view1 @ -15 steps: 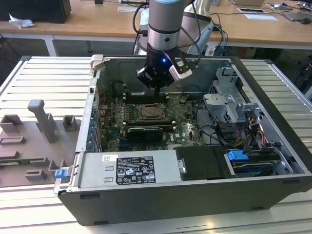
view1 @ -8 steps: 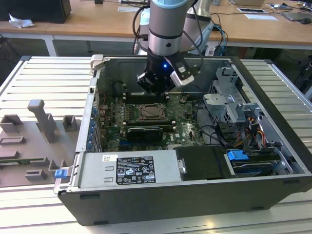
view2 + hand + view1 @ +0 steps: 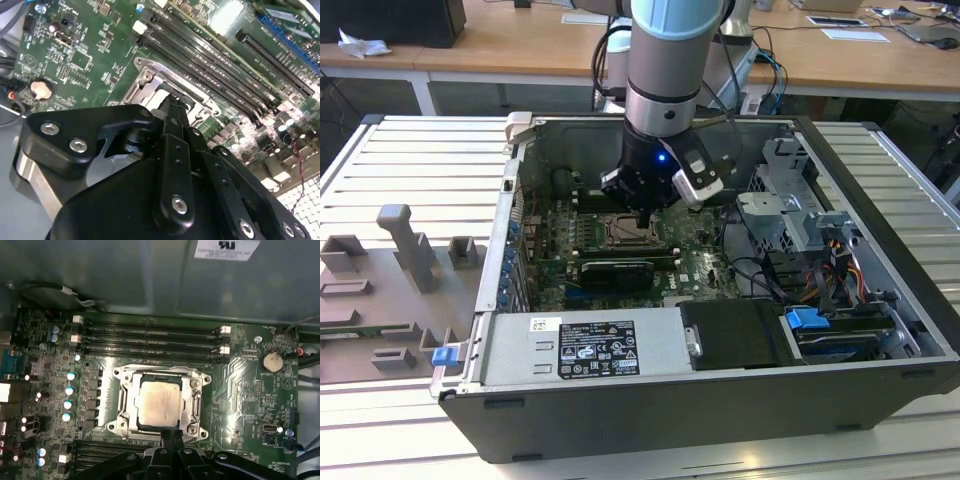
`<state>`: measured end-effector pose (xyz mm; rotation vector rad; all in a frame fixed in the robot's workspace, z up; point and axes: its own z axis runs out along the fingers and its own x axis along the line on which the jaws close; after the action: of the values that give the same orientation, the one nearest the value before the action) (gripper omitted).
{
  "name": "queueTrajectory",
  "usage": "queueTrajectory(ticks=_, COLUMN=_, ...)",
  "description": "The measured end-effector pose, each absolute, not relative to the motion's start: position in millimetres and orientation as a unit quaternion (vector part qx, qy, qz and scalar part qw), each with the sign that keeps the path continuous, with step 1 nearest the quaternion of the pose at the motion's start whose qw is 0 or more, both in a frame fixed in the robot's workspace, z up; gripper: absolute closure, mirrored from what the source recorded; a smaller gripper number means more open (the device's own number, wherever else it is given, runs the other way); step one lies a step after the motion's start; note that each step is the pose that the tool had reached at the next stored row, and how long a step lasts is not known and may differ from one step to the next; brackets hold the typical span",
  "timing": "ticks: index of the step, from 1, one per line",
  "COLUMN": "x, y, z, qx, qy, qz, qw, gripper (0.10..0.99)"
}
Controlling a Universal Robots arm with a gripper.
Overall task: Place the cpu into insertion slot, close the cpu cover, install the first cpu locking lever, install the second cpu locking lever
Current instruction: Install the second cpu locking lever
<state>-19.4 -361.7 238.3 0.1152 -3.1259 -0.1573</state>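
CPU: small flat square chip with a pale beige-silver metal top (image 3: 158,404), lying flat in the socket, framed on all sides by metal.
Insertion slot: square socket with black-and-silver rim (image 3: 129,416) on the green circuit board (image 3: 240,375); in the exterior view it sits as a dark square (image 3: 632,232) directly below the gripper.
CPU cover: thin silver-grey metal frame plate with a large square window (image 3: 192,401), lying down flat over the socket, the chip's top showing through the window. In the second wrist view a silver corner of the frame (image 3: 150,80) shows just past the fingertips.
Locking levers: cannot tell their position from these views.
Gripper: black two-finger gripper (image 3: 172,436) on the grey-and-blue robot arm (image 3: 670,60), hanging straight above the socket's edge, tips just beside the frame; contact cannot be judged.
Fingers: pressed together side by side (image 3: 172,125), nothing between them.
Memory slots: long black slots (image 3: 150,337) in parallel rows just beyond the socket, a second set on the near side by the gripper.
Coin battery: round silver cell (image 3: 272,361), well apart from the socket on the same board.
Computer case: open dark metal tower case (image 3: 880,280) lying on its side around the board and socket.
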Motion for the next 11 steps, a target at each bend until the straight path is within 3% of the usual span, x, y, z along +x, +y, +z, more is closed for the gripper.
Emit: queueTrajectory(ticks=11, x=-49.2, y=-375.0, z=230.8, qx=0.037, qy=-0.998, qz=-0.057, qw=0.004, gripper=0.980)
